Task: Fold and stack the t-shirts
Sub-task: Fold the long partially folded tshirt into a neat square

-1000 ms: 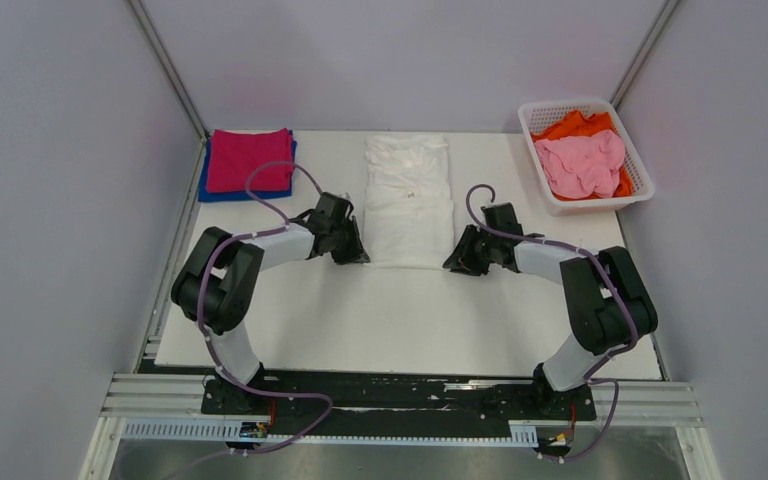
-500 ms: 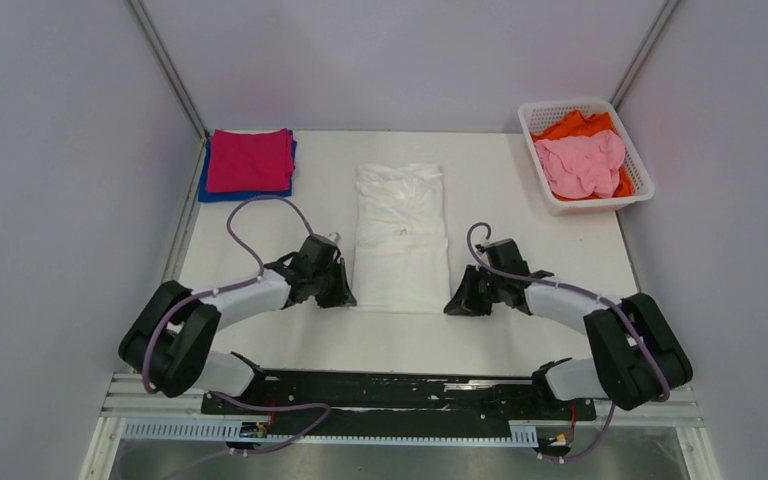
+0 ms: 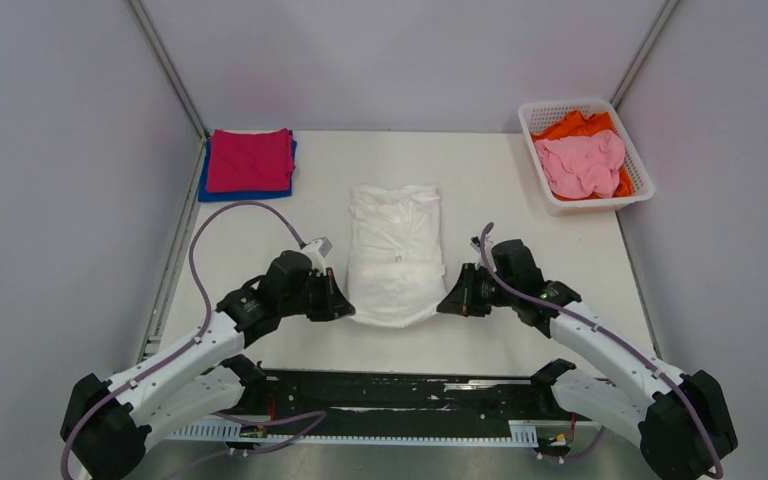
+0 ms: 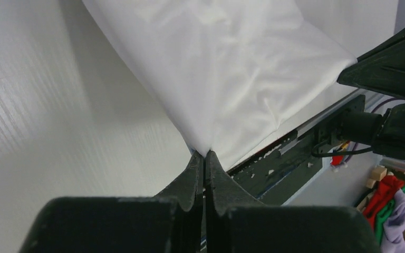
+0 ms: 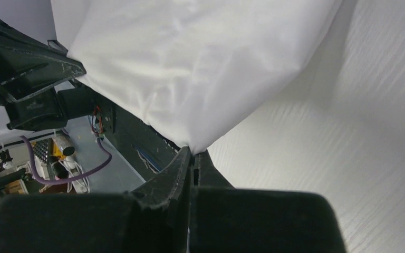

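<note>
— Which step are we on?
— The end-to-end fold: our left fingers (image 4: 194, 176) and right fingers (image 5: 182, 168) are clamped tight, each on a near corner of the long white cloth t-shirt (image 3: 397, 255) on the white tabletop (image 3: 520, 190).
— And next?
— We probably carry both corners away together, level, to halve it.

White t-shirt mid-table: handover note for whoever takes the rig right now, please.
Left gripper: shut on the white t-shirt, near-left corner.
Right gripper: shut on its near-right corner.
The shirt lies mid-table, folded to a narrow strip, near edge raised.
Done: magenta t-shirt folded on the blue t-shirt, far left.
To do: finish this fold, stack it; then the pink t-shirt and orange t-shirt, crumpled in the basket.
</note>
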Available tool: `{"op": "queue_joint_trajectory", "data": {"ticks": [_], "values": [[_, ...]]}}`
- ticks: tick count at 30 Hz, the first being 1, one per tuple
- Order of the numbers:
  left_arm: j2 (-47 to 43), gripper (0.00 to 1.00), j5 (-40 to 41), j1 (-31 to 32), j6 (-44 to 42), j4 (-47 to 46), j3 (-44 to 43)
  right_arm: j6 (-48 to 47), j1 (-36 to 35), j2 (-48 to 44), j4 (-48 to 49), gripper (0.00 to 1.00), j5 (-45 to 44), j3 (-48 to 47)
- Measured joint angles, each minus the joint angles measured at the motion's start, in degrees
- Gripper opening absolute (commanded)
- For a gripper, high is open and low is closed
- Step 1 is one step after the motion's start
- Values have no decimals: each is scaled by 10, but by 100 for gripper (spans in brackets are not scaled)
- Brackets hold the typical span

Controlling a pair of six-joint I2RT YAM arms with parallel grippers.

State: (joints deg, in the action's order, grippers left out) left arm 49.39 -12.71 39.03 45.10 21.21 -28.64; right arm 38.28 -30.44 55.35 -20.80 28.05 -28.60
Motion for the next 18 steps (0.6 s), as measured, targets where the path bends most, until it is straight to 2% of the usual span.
{"op": "queue_joint_trajectory", "data": {"ticks": [7, 12, 18], "values": [[35, 0, 64, -9, -8, 0, -94, -18, 30, 36, -8, 0, -54, -111], [103, 0, 110, -52, -21, -6, -174, -35, 59, 81, -11, 0, -81, -191], [194, 0, 118, -105, -29, -15, -229, -56, 95, 155, -10, 0, -88, -265]]}}
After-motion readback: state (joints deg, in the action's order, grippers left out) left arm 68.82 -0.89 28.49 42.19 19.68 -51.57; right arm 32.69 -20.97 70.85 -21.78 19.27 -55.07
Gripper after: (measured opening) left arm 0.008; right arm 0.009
